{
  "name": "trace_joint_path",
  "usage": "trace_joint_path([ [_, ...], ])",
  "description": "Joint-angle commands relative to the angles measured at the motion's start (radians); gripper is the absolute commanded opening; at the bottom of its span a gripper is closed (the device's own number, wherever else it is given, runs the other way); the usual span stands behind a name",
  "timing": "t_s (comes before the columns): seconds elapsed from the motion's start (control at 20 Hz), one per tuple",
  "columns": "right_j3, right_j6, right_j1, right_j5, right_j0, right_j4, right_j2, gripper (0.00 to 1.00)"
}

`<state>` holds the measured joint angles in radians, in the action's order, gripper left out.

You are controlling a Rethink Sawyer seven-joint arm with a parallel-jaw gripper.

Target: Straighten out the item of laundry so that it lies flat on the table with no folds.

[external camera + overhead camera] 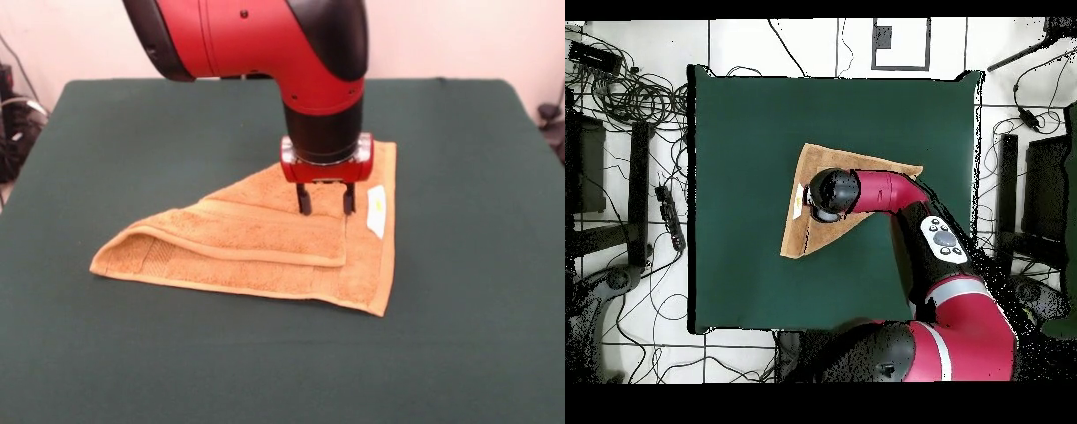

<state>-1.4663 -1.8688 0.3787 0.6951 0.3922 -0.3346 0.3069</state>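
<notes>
From my remote station I saw the green table [494,265] carrying the orange-tan towel [265,265] near its middle, folded over itself into a rough triangle, one layer doubled across the lower one. The red arm [265,35] stood directly above it. The gripper [326,201] hung with its two fingers parted, tips at the cloth, beside the white label [377,210].

Bare green tabletop [477,291] lies open on all sides of the folded towel [265,256]; nothing else stands on it. The arm [291,44] comes down over the towel's far part, its fingers [304,200] spread just above the cloth, blocking approach from above there.
</notes>
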Motion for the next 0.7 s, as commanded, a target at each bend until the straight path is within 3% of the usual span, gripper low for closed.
trace_joint_path([
  [0.05,-0.033,-0.088,-0.102,-0.073,-0.045,0.05,0.072,1.0],
  [0.7,-0.022,-0.132,-0.107,-0.083,-0.065,0.075,0.064,1.0],
])
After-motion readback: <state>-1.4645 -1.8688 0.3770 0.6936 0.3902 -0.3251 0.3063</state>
